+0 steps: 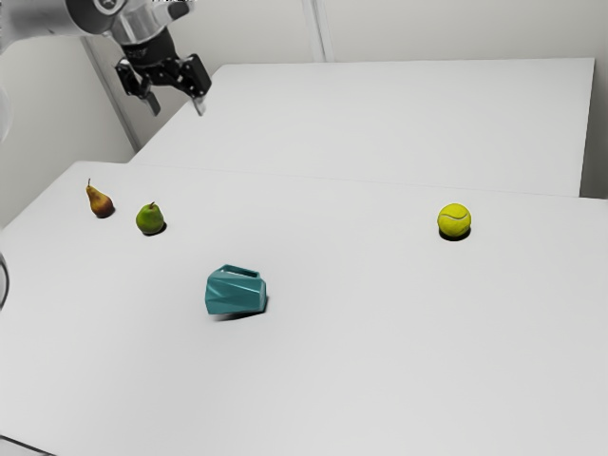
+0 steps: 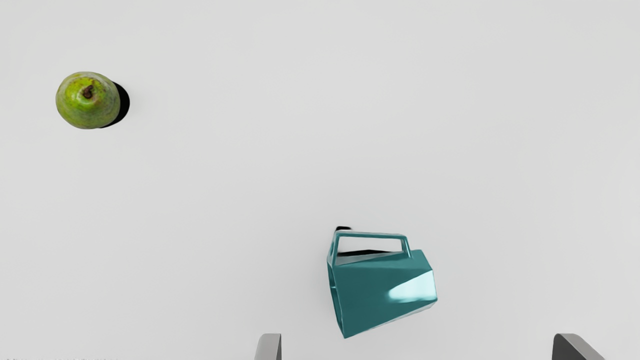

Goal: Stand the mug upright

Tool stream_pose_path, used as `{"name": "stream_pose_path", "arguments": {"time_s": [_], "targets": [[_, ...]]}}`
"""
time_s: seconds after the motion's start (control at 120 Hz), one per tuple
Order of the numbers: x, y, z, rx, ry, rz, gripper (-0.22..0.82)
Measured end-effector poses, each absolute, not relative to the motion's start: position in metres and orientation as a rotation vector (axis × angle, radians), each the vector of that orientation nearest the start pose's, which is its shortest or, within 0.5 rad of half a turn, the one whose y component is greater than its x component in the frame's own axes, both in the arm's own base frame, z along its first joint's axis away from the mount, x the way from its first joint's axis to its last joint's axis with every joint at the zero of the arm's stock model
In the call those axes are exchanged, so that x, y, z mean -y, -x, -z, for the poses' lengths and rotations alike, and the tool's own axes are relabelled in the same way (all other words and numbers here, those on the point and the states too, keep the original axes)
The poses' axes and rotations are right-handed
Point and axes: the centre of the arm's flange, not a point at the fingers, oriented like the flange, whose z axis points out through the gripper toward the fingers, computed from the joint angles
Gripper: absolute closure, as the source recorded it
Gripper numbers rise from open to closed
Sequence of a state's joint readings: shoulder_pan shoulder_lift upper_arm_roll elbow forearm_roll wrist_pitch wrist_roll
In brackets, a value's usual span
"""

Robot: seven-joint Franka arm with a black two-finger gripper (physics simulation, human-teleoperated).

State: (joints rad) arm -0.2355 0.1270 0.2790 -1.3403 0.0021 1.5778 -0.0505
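above a white table (image 1: pixel 380 370), a black two-finger gripper (image 1: pixel 178 107) hangs open, its fingers parted wide with nothing between them, as a teal mug (image 1: pixel 236 294) lies on its side on the tabletop below.
in the wrist view, the mug's handle (image 2: pixel 370 234) juts away from the fingertips. a green pear (image 1: pixel 150 220) stands near the mug, beside a brownish pear (image 1: pixel 100 203) at the exterior view's left, while a yellow tennis ball (image 1: pixel 454 219) sits well apart toward the exterior view's right.
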Motion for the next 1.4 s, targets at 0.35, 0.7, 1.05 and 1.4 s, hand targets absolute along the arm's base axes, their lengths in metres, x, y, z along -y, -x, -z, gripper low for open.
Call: {"name": "stream_pose_path", "arguments": {"time_s": [0.35, 0.7, 1.05, 1.4], "targets": [[-0.038, -0.543, -0.583, 0.227, 3.346, -0.092, 0.01], [-0.190, -0.482, -0.389, 0.969, 3.771, -0.080, 0.02], [-0.158, -0.474, -0.281, 0.896, 4.054, 0.264, 0.02], [-0.139, -0.470, -0.278, 0.540, 4.152, 0.718, 0.02]]}}
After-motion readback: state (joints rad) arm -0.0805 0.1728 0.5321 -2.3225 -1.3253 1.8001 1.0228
